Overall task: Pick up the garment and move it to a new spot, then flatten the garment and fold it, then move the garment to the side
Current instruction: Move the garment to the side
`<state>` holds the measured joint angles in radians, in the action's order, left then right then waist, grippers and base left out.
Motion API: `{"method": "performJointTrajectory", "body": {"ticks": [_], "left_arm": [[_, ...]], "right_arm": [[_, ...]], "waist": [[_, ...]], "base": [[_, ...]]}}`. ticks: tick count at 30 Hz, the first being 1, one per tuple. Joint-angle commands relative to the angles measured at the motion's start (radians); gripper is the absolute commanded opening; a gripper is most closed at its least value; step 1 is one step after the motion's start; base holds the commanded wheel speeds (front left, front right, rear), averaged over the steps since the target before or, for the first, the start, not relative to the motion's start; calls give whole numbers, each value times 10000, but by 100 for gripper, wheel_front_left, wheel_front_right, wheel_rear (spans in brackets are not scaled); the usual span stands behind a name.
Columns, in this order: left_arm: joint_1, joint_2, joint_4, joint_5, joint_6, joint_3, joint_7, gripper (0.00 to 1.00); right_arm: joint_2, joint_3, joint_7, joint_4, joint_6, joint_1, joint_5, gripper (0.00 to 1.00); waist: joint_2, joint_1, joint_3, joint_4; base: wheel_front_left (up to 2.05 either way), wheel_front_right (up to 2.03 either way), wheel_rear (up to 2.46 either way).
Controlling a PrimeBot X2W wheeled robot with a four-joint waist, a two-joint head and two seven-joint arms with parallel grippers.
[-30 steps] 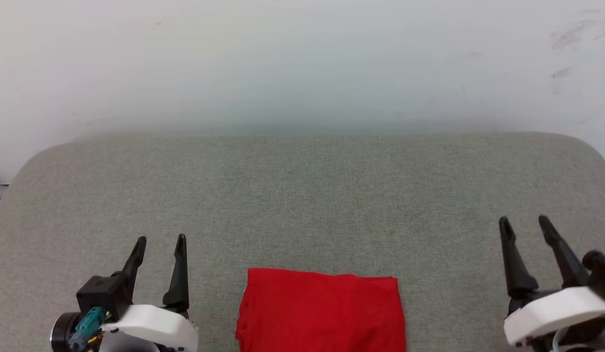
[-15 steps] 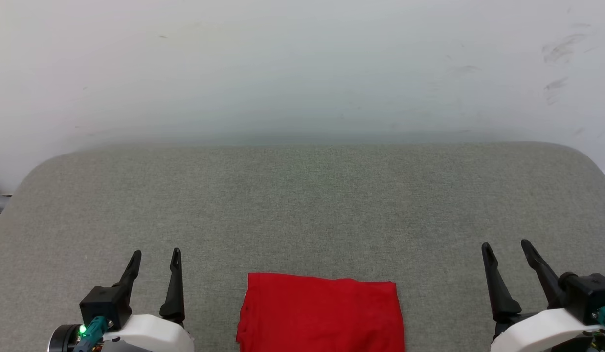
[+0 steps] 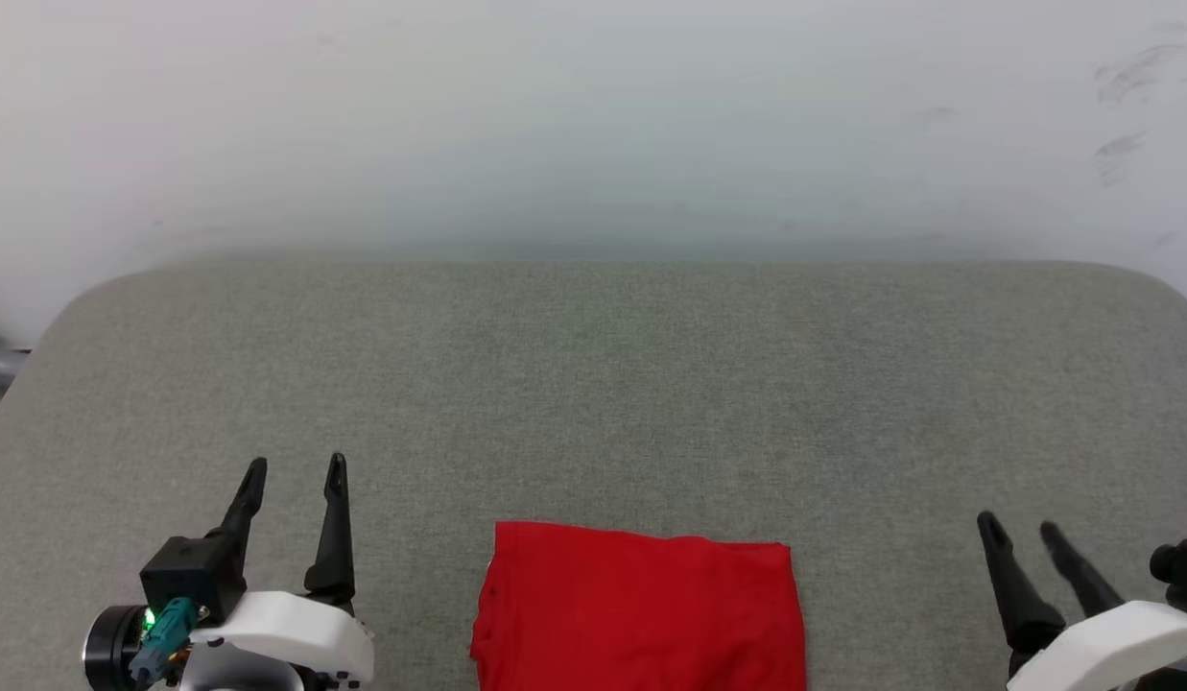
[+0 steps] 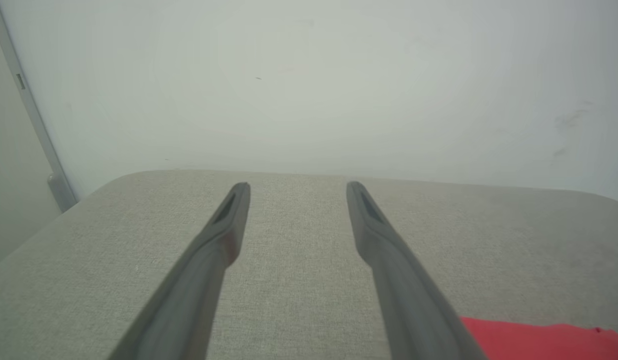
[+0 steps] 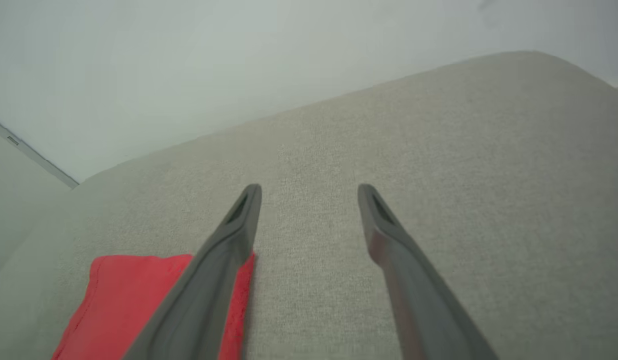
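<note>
The garment [image 3: 641,609] lies folded into a plain red rectangle at the near middle of the grey padded surface; its lower part runs off the head view. A red strip of the garment [image 4: 538,341] shows at the lower right of the left wrist view, and the garment [image 5: 119,300] sits at the lower left of the right wrist view. My left gripper [image 3: 294,470] stands open to the left of it, apart from the cloth. My right gripper [image 3: 1020,530] stands open well to the right. Both hold nothing.
The grey fabric surface [image 3: 593,384] stretches wide behind the garment, with rounded far corners. A pale wall [image 3: 593,125] rises right behind its far edge. A grey bar [image 4: 34,125] runs down the wall at the left.
My right gripper has dropped lower and nearer in the head view. My left gripper has barely shifted. The garment lies where it was; the camera wobbled a little.
</note>
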<state>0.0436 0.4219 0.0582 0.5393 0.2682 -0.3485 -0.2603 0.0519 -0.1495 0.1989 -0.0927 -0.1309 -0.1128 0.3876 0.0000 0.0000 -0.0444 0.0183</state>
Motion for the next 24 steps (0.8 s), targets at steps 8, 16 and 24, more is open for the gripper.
{"method": "performJointTrajectory", "body": {"ticks": [8, 16, 24], "left_arm": [[228, -195, -333, -297, -147, 277, -66, 100], [514, -490, -536, -553, -328, 392, -54, 100], [788, -884, -410, -832, -621, 508, -47, 100]], "right_arm": [[345, 185, 2908, 758, 5, -318, 2135, 100], [682, 1403, 4316, 1558, 5, 253, 3606, 100], [826, 2390, 4793, 2838, 9, 798, 4489, 100]], "waist": [[0, 0, 461, 423], [0, 0, 1050, 877], [0, 0, 1566, 1193]], "base": [[0, 0, 0], [0, 0, 0], [0, 0, 0]]}}
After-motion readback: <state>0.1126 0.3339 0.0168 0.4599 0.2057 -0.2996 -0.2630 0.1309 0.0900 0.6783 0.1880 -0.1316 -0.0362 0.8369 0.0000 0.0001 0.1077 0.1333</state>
